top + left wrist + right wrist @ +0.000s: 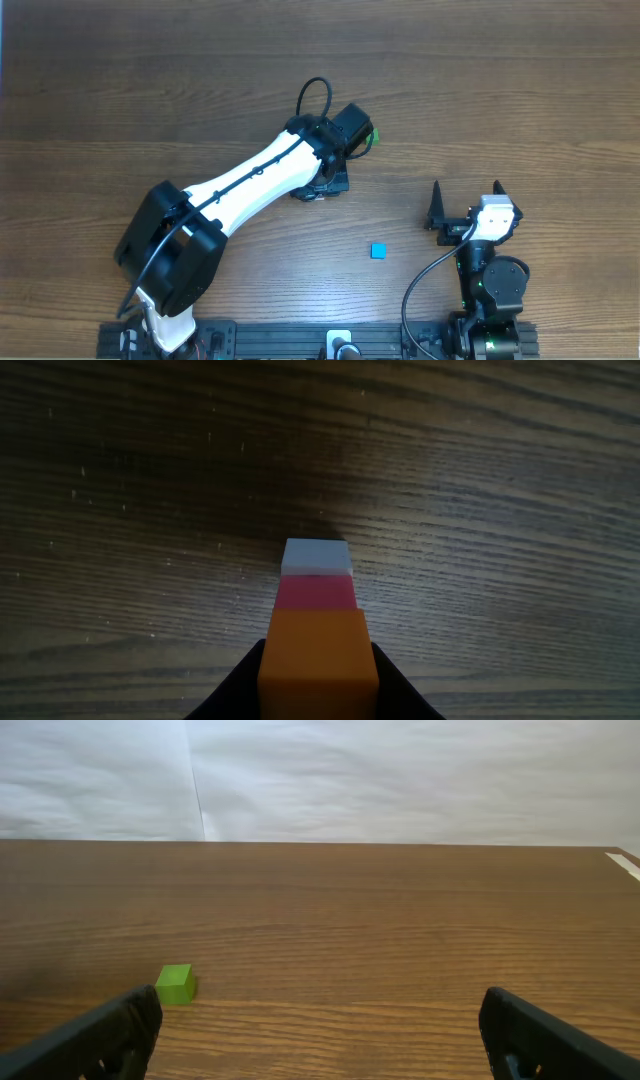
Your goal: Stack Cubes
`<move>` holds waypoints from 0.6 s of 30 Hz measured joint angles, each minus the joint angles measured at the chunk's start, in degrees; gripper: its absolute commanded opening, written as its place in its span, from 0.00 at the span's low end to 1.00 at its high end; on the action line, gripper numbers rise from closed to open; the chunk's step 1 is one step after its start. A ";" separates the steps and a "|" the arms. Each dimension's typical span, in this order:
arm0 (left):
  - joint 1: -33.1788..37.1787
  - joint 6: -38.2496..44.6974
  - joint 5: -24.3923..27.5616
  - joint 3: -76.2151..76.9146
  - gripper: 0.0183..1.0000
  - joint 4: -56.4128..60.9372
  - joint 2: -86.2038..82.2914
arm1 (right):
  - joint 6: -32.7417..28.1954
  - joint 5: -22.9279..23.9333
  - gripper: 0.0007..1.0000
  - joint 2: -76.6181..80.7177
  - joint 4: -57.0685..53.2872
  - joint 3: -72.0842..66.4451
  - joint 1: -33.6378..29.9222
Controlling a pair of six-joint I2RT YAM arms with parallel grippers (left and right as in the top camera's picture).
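Three cubes line up straight beyond the left fingers (232,692): an orange cube (318,660) clamped between them by its two side faces, a red cube (315,592) directly under it, and a pale grey-blue cube (316,555) lowest, on the tabletop (500,510). Orange sits in line with red, edges parallel, with no sideways offset showing; whether the two faces touch I cannot tell. I judge the next move needs only a straight descent or release. The right fingers (100,1035) stand wide apart, holding nothing. A green cube (175,984) lies ahead of them, toward the left finger, and a blue cube (378,250) rests back and to their left.
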 measured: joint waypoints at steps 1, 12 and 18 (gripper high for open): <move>0.00 0.00 0.00 0.07 0.05 -0.07 0.04 | 0.00 0.02 0.99 0.00 0.00 0.00 0.00; 0.00 0.00 0.00 0.22 0.32 -0.11 0.13 | -0.02 0.00 0.99 0.00 0.00 0.00 0.00; 0.00 0.33 0.07 0.22 0.50 -0.11 0.17 | 0.00 0.00 0.99 0.00 0.00 0.00 0.00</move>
